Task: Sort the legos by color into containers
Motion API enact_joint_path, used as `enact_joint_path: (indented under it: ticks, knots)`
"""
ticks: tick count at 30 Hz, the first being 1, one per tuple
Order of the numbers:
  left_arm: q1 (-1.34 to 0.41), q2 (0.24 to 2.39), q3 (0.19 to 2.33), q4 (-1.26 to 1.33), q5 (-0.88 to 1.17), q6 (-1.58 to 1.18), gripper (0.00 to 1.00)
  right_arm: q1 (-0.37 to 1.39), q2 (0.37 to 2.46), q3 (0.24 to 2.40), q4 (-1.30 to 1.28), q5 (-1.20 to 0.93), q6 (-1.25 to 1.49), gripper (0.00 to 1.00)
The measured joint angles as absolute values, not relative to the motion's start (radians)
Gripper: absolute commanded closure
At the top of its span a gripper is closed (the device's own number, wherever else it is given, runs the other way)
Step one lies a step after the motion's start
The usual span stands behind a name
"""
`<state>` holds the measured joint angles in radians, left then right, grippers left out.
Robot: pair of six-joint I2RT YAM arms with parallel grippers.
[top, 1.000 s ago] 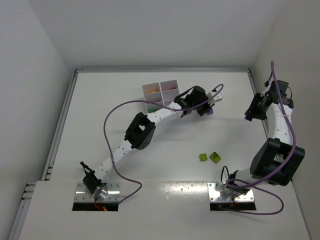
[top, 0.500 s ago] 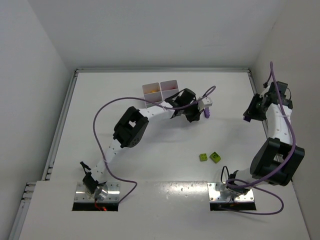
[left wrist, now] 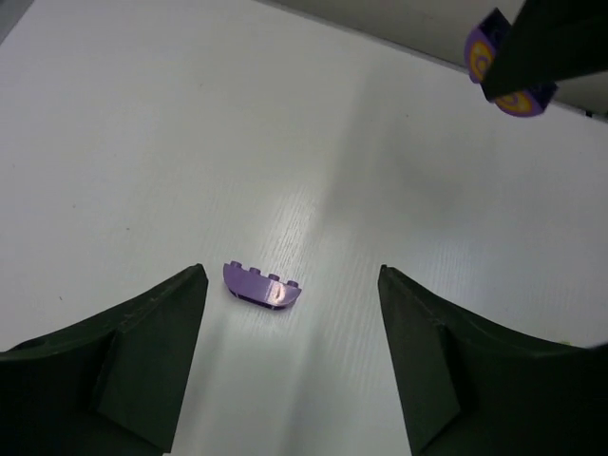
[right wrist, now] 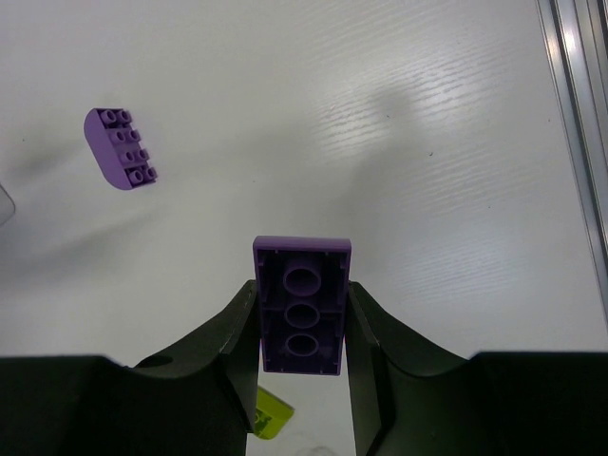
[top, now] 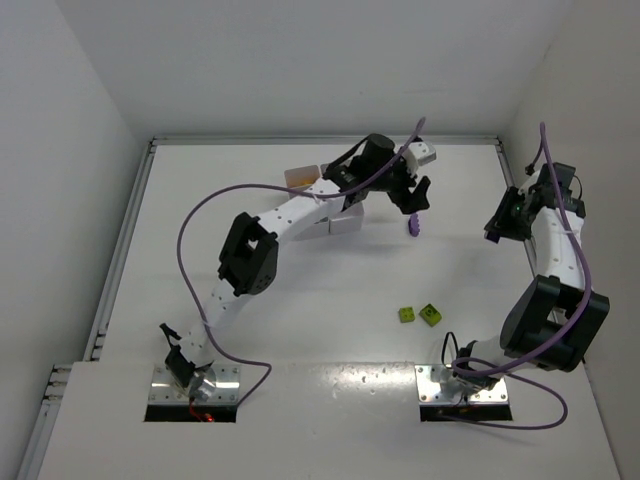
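A purple rounded lego (left wrist: 261,285) lies flat on the table under my left gripper (left wrist: 291,275), which is open and hangs above it without touching. From above, that lego (top: 413,226) rests just below the left gripper (top: 414,193). My right gripper (right wrist: 302,290) is shut on a purple flat brick (right wrist: 302,304), held underside up, off by the right wall (top: 497,226). The white container tray (top: 303,174) is mostly covered by the left arm. Two lime legos (top: 406,314) (top: 430,314) sit together near the middle front.
The right wrist view shows the loose purple lego (right wrist: 121,147) at upper left, a lime lego (right wrist: 271,413) under the fingers and a metal table rail (right wrist: 579,142) at the right. The left arm's purple cable (top: 200,215) loops over the table's left half.
The left gripper has opened and risen above the purple rounded lego, which still lies on the table. The left arm swung toward the far side. The right arm held still.
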<state>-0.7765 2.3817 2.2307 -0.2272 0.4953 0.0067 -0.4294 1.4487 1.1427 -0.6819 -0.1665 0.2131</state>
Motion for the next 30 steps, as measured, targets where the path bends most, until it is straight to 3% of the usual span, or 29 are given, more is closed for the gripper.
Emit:
enact_joint_path:
  ticks: [15, 30]
  knots:
    - [-0.875, 2.555, 2.271, -0.281, 0.055, -0.381, 0.24, -0.430, 1.439, 1.143, -0.684, -0.168, 0.229, 1.00]
    - [-0.889, 2.682, 2.388, -0.282, -0.088, -0.527, 0.34, -0.452, 1.371, 1.141, -0.685, -0.168, 0.242, 1.00]
